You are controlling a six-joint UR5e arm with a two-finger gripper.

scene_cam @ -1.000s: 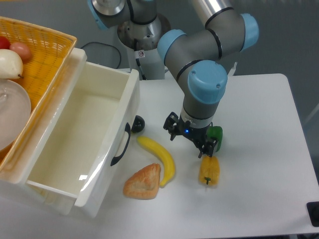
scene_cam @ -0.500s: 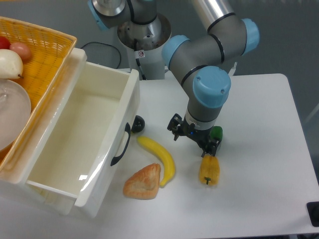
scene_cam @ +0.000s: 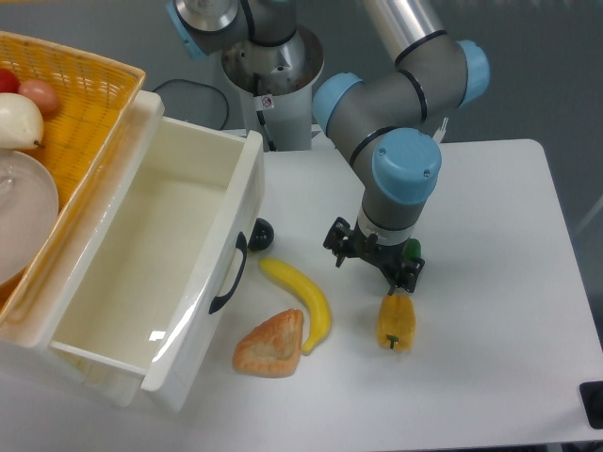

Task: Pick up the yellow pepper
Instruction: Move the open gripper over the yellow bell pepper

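Note:
The yellow pepper (scene_cam: 396, 323) lies on its side on the white table (scene_cam: 499, 311), dark stem pointing toward the front edge. My gripper (scene_cam: 375, 266) hangs just above and behind it, seen from overhead under the arm's blue-capped wrist. Its dark fingers (scene_cam: 337, 237) are spread apart, so it is open with nothing held. The pepper's rear end sits right below the gripper's right finger. A green pepper (scene_cam: 412, 249) is mostly hidden behind the wrist.
A yellow banana (scene_cam: 300, 298) and a piece of bread (scene_cam: 273, 346) lie left of the pepper. An open white drawer (scene_cam: 151, 264) with a dark handle fills the left side. A wicker basket (scene_cam: 80, 104) holds fruit and a bowl. A small black ball (scene_cam: 261, 232) rests by the drawer.
The arm has shifted to the right and slightly toward the front, bringing the gripper closer over the yellow pepper. It now covers more of the green pepper. The objects have not moved.

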